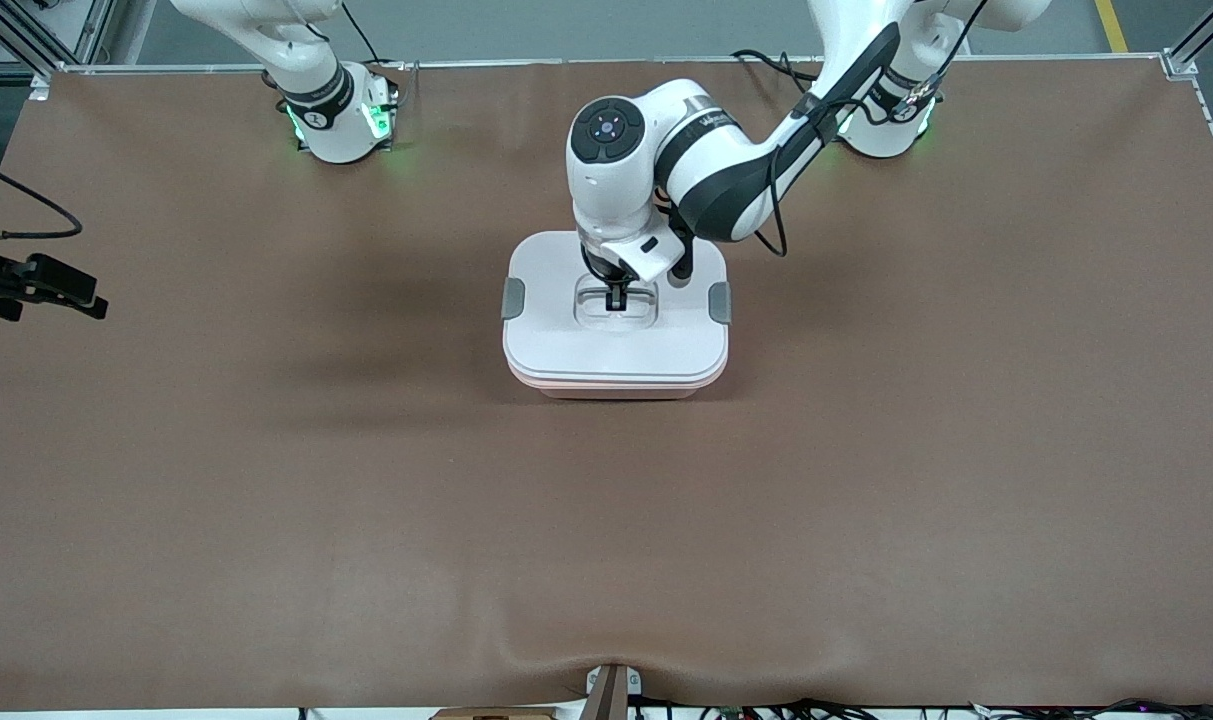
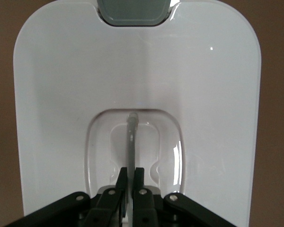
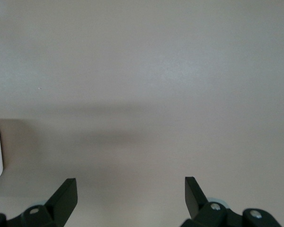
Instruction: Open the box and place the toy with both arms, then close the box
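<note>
Left gripper (image 2: 129,177) jaws clamp the box (image 1: 616,340) handle (image 2: 131,142) (right gripper (image 3: 130,194) jaws apart).

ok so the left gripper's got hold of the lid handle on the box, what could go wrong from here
1. The left gripper is shut on only the thin grey handle, so the hold is narrow and it could slip out.
2. Both grey side clips look seated against the white lid; if they are latched, a pull may lift the whole box rather than open it.
3. The right gripper is open over bare table, so nothing steadies the box.
</note>
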Robot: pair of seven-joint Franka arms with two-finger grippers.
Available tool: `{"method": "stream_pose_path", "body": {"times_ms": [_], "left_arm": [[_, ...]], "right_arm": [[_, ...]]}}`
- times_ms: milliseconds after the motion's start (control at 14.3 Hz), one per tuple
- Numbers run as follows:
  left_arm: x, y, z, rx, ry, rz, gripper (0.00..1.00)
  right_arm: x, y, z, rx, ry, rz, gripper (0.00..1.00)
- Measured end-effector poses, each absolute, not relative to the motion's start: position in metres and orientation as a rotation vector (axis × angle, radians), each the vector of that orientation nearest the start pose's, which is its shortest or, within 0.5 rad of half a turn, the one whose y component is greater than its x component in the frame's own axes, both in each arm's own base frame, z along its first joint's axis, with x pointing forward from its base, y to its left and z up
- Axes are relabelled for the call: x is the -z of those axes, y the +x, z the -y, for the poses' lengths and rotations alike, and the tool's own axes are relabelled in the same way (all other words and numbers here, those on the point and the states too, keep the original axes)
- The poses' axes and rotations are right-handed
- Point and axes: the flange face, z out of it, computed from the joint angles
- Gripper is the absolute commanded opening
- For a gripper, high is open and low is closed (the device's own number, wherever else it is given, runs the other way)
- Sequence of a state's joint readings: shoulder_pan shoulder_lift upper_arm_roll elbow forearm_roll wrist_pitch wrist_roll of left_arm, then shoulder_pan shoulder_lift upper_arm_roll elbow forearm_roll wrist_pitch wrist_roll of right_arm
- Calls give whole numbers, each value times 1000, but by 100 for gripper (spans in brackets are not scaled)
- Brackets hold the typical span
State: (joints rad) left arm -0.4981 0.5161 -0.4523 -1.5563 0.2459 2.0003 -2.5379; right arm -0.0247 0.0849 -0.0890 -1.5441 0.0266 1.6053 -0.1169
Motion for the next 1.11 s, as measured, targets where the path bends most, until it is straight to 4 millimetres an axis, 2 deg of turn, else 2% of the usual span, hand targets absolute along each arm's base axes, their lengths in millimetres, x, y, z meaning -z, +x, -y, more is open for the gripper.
{"method": "stream_pose_path", "body": {"times_ms": [488,1115], "left_arm": [[-362,445,520,26,-2253,2157,0],[-363,447,522,21,-2254,2180,0]], "right_arm": [[-591,581,61,-16,-3120,5,100],[-592,583,57,7,-3121,26,100]]}}
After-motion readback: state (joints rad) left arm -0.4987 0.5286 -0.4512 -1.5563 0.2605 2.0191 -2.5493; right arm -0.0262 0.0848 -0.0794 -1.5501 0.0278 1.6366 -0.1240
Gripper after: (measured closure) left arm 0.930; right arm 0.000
